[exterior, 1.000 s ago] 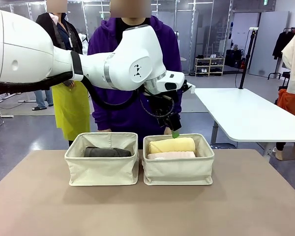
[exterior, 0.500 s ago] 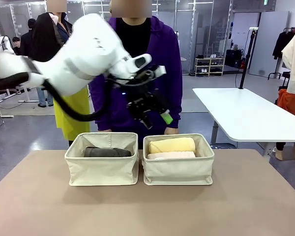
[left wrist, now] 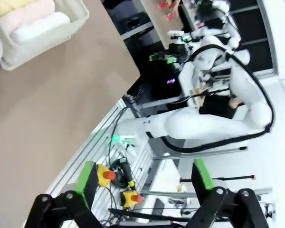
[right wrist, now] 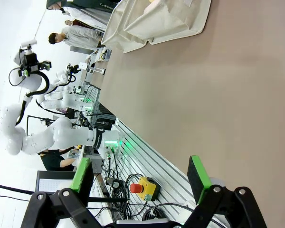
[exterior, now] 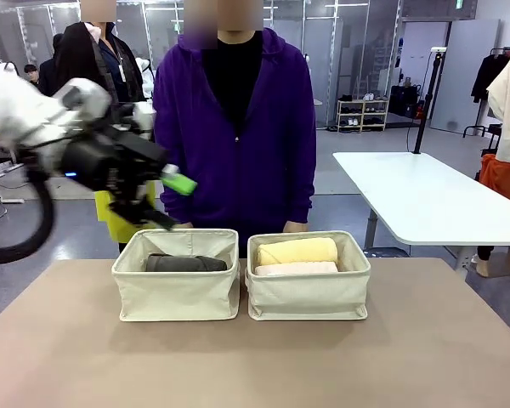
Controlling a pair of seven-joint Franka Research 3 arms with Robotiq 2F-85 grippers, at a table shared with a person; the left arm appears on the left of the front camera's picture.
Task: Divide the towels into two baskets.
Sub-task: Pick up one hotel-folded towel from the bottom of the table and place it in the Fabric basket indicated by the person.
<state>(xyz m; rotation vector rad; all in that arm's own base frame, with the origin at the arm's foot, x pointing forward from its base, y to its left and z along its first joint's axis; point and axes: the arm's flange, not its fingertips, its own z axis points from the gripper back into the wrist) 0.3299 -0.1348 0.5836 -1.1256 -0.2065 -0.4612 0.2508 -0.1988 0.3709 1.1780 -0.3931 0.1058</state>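
Observation:
Two cream canvas baskets stand side by side at the table's far middle. The left basket (exterior: 177, 293) holds a dark grey towel (exterior: 185, 263). The right basket (exterior: 308, 296) holds a pale yellow towel (exterior: 296, 251) and a pale pink towel (exterior: 296, 269). My left gripper (exterior: 170, 202) hangs blurred above the left basket's far left corner, open and empty. The left wrist view has the left gripper (left wrist: 145, 180) open and, far off, the right basket (left wrist: 47, 45) with the pink towel (left wrist: 31, 12) beside a white towel (left wrist: 42, 26). My right gripper (right wrist: 141, 173) stands open and empty, well away from a basket (right wrist: 156, 23).
A person in a purple hoodie (exterior: 238, 127) stands just behind the baskets, hands low at the far edge. The brown tabletop (exterior: 255, 365) in front of the baskets is bare. A white table (exterior: 425, 195) stands off to the right.
My left arm has swung from above the right basket up and to the left, its gripper empty throughout. The towels and baskets have not moved.

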